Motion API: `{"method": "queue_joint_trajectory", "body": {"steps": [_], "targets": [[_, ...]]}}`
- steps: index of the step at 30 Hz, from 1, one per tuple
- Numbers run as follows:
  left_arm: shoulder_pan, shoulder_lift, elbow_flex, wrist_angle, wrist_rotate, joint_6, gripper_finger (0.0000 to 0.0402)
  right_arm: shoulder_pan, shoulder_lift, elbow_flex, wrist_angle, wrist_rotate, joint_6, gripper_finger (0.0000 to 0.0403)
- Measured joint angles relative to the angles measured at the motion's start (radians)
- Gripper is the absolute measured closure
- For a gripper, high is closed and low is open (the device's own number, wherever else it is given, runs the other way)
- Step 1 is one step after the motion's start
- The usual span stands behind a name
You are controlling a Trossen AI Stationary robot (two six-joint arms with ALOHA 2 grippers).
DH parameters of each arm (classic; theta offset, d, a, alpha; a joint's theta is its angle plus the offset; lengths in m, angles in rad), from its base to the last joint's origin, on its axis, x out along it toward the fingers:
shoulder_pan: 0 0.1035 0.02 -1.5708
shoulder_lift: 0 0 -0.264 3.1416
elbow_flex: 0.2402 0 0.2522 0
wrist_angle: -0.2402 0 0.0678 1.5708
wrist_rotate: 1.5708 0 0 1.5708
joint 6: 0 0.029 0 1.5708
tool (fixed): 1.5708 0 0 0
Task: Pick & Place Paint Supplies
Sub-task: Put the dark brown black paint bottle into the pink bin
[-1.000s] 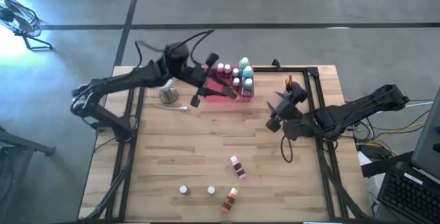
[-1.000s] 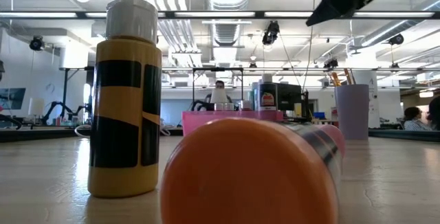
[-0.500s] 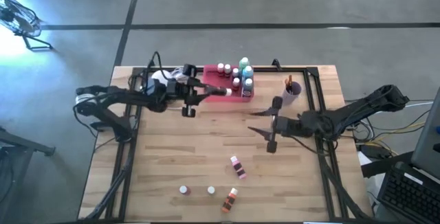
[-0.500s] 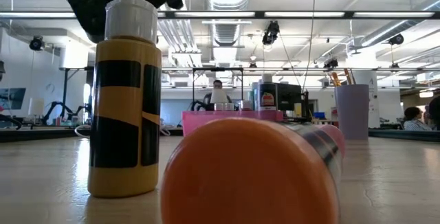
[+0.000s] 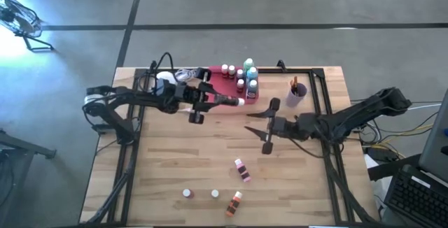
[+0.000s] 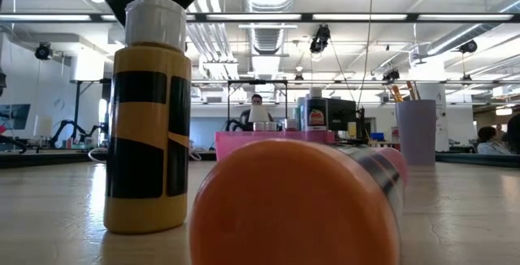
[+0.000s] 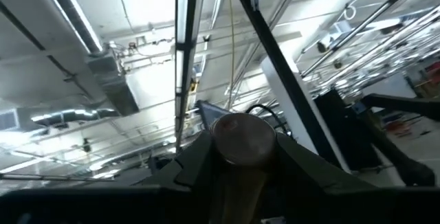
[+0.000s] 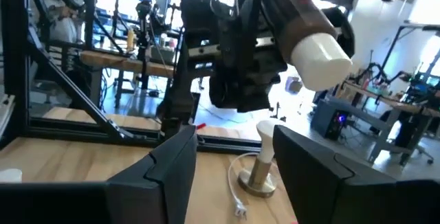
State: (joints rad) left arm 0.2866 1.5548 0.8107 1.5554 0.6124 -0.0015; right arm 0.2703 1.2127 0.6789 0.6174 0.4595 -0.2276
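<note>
The left gripper, fingers clamped on a brown bottle held level above the surface, has shifted right, beside the pink tray. The right gripper, fingers spread and empty, has moved further left.

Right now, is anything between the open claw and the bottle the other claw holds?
Nothing visible. The open right gripper faces the brown bottle held sideways by the left gripper, with only bare table between them.
</note>
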Motion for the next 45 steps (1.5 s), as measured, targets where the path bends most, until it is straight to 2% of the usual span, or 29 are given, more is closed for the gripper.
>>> {"method": "queue_joint_trajectory", "body": {"steps": [3,8,14,18,25,29,32,35,38,40,45], "targets": [[-0.001,0.001,0.005,0.000,0.033,-0.059,0.0276,0.000,0.014,0.008,-0.009,0.002,0.031,0.0219],[-0.002,-0.006,0.003,0.000,0.101,-0.128,0.0276,0.000,0.006,0.042,-0.133,0.026,0.095,0.0219],[-0.003,-0.008,0.013,-0.070,0.204,-0.092,0.0276,0.000,0.004,0.139,-0.425,0.191,0.204,0.0205],[-0.002,-0.018,0.015,-0.141,0.229,0.035,0.0276,0.000,0.004,0.202,-0.690,0.226,0.382,0.0197],[-0.021,-0.036,0.010,-0.299,0.232,0.527,0.0276,0.017,-0.003,0.227,-1.066,0.225,0.738,0.0193],[-0.062,-0.037,0.009,-0.421,0.119,0.827,0.0276,0.036,-0.032,0.192,-1.108,0.226,0.856,0.0201],[-0.104,-0.037,0.020,-0.576,-0.041,1.098,0.0276,0.060,-0.073,0.179,-1.097,0.266,0.887,0.0209],[-0.150,-0.037,0.042,-0.715,-0.223,1.346,0.0276,0.095,-0.125,0.172,-1.056,0.354,0.883,0.0216],[-0.186,-0.037,0.068,-0.827,-0.354,1.501,0.0276,0.121,-0.170,0.155,-0.920,0.401,0.806,0.0222],[-0.199,-0.037,0.082,-0.867,-0.400,1.556,0.0276,0.127,-0.195,0.133,-0.808,0.361,0.744,0.0224],[-0.223,-0.037,0.099,-0.877,-0.506,1.724,0.0276,0.126,-0.212,0.083,-0.558,0.145,0.667,0.0219]]}}
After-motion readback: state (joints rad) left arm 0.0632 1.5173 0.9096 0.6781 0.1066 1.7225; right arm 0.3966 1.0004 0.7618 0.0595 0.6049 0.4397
